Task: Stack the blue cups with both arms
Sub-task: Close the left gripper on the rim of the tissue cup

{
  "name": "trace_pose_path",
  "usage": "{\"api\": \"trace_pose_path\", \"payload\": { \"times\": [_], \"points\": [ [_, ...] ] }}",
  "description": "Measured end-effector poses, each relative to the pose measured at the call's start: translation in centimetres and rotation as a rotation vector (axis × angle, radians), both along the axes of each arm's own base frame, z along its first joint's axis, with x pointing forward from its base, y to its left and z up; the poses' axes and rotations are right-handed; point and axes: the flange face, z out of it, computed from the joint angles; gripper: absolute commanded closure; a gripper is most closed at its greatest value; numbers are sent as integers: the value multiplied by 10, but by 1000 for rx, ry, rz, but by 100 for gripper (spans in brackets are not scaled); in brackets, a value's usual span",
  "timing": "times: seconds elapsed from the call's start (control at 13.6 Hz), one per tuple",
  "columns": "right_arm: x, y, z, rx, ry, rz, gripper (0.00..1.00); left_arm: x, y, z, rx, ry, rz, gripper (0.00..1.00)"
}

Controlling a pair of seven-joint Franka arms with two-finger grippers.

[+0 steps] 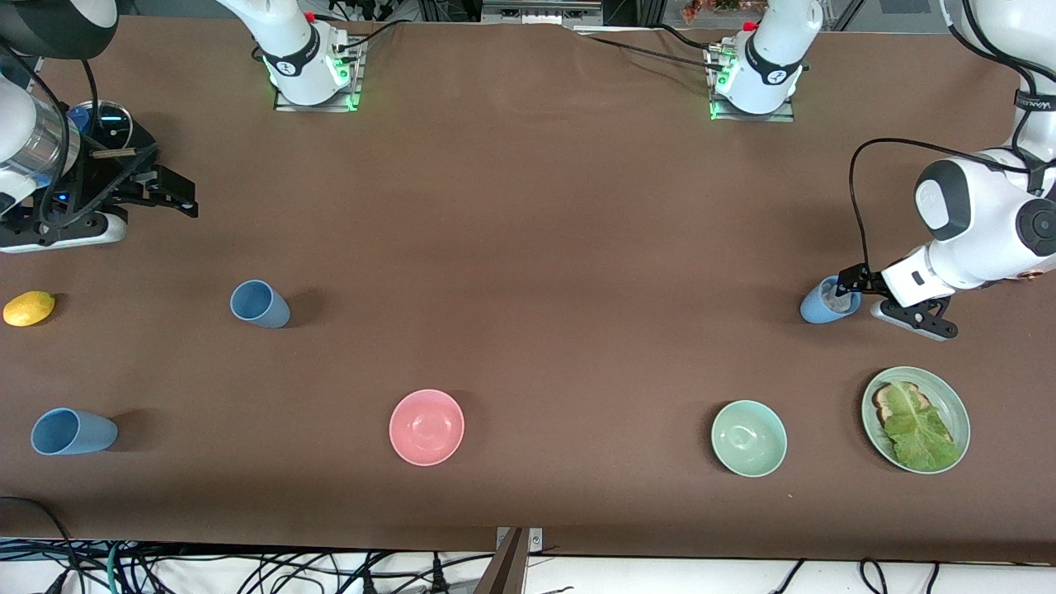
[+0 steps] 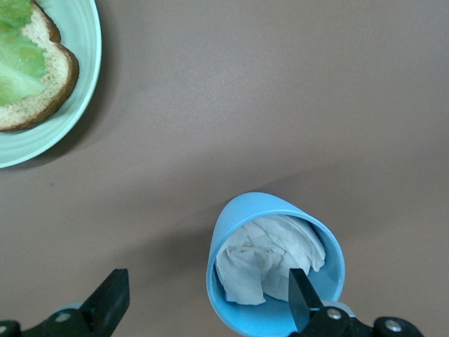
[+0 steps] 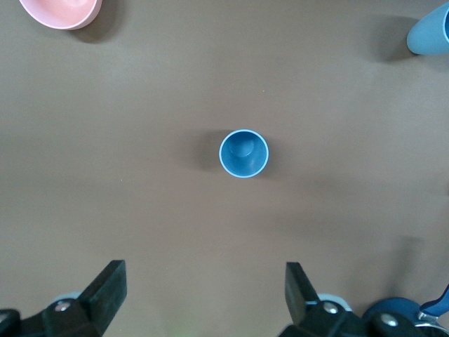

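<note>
Left claw (image 1: 854, 301): spread wide at the stuffed cup (image 1: 827, 302) near the left arm's end of the tabletop (image 1: 528, 247); the wrist view shows one finger (image 2: 303, 298) inside the rim, the other well outside the wall. Nothing is clamped.
Stuffed cup: upright, mouth up, crumpled white paper (image 2: 270, 256) inside.
Key relation: the cup wall sits between the left fingers, so closing should pinch the rim, by my reading. The cup's long axis runs vertical.
Right claw (image 1: 169, 194): spread wide, empty, hanging high near the right arm's end; one cup (image 3: 244, 153) lies straight below its camera, upright.
Other cups: middle cup (image 1: 260, 304) is this same one; corner cup (image 1: 73, 431) stands nearer the front edge, by the right arm's end.
Nearer arm: right arm for both of these; left arm for the stuffed cup.
Surface: brown, matte, flat.
Room: pink bowl (image 1: 426, 426), green bowl (image 1: 749, 438) and plate (image 1: 957, 404) line the front edge; lemon (image 1: 29, 308) sits at the right arm's end. All stand apart from the cups.
</note>
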Motion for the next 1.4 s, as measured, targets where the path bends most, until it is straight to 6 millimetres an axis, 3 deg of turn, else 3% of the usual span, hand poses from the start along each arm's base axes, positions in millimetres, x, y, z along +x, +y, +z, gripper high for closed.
{"api": "trace_pose_path", "payload": {
  "times": [0.73,0.81,0.88,0.96,1.18,1.25,1.4],
  "points": [
    [0,1,1,1,-6,2,0,-10,-1,-17,13,-39,1,0],
    [1,1,2,1,-8,2,0,-10,-1,-18,13,-41,1,4],
    [1,1,3,1,-11,1,0,-11,-1,-20,14,-41,1,12],
    [1,1,5,1,-17,1,0,-12,-2,-22,13,-39,0,27],
    [3,0,18,3,-44,1,0,-11,-3,-26,15,-43,-2,92],
    [3,0,20,4,-47,0,0,-11,-3,-27,15,-44,-2,100],
    [3,0,20,4,-47,0,0,-12,-3,-30,6,-41,10,100]
  ]
}}
